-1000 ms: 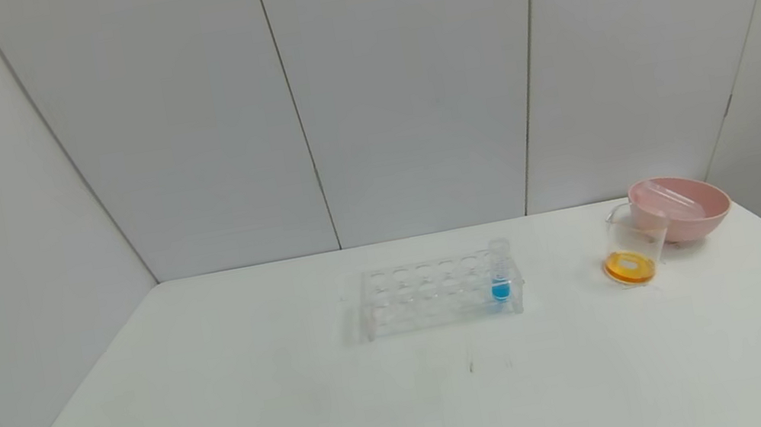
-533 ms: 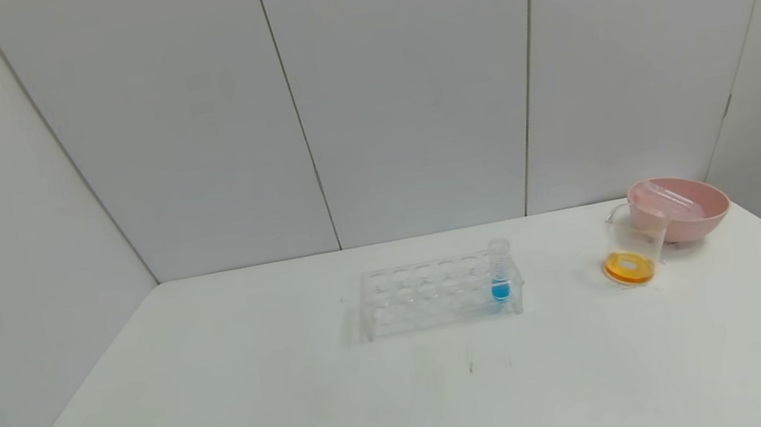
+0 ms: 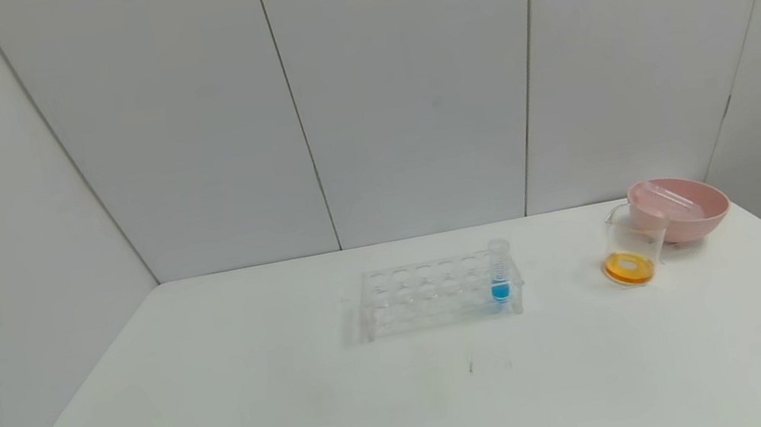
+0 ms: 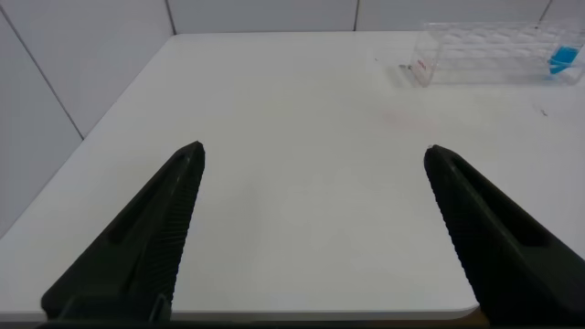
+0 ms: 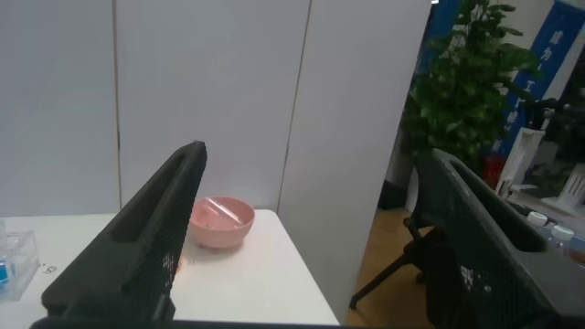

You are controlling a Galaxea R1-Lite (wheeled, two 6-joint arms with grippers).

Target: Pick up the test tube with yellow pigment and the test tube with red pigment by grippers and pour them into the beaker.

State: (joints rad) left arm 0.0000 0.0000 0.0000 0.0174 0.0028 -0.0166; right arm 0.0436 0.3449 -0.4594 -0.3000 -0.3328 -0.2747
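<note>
1. Clear tube rack (image 3: 436,293) at table (image 3: 230,424) centre, holding blue-tipped tube (image 3: 499,272) upright at its right end.
2. Pink bowl (image 3: 688,204) at far right, clear tubes lying inside.

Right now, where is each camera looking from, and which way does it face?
Head: high, facing forward and down at the table, rack, beaker; no arms in view.
Left wrist: behind the open left gripper, low over the table's near edge.
Right wrist: behind the open right gripper, off the table's right end.
Shared by head and right wrist: pink bowl.
</note>
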